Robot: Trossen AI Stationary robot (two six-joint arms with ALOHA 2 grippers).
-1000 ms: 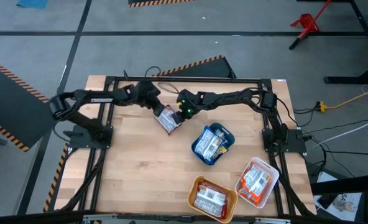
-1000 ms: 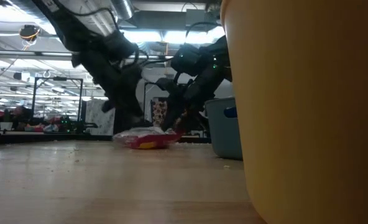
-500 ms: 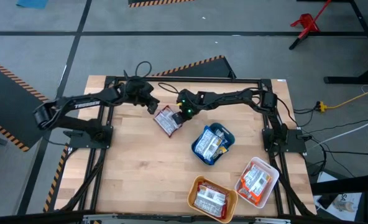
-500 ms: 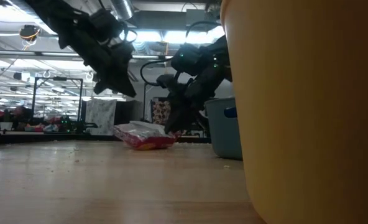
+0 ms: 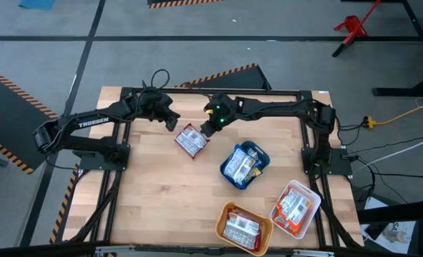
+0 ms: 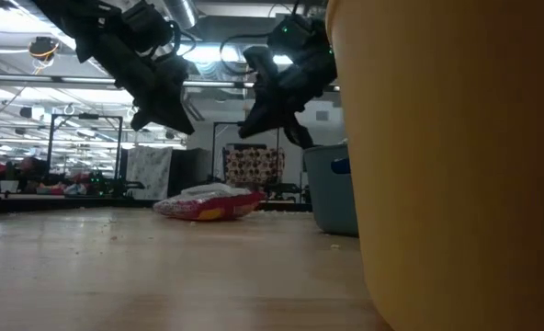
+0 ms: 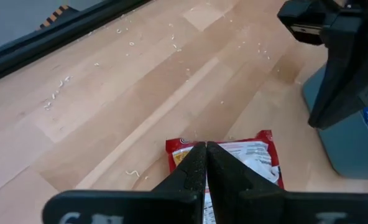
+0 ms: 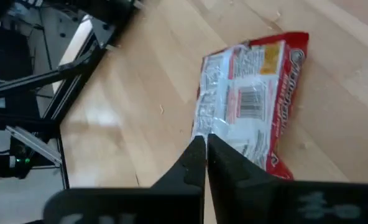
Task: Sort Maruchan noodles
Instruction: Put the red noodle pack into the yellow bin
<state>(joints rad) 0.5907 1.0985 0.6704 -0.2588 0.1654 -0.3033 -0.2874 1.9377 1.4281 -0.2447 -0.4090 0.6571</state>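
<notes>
Near table's far edge, red packet [image 5: 191,140] lies flat between my grippers; right gripper [image 5: 213,126] nearer, left [image 5: 171,121] beside; both pinched empty.

A pale wooden table [image 5: 161,185] sits inside a black frame on grey floor. Three small trays stand on it: a blue tray [image 5: 259,154] just right of centre, an orange tray [image 5: 224,215] at five o'clock near the front edge, a white tray [image 5: 310,211] just right of that. A red stand [image 5: 352,27] sits at one o'clock, a yellow cable [image 5: 404,112] at three.
</notes>
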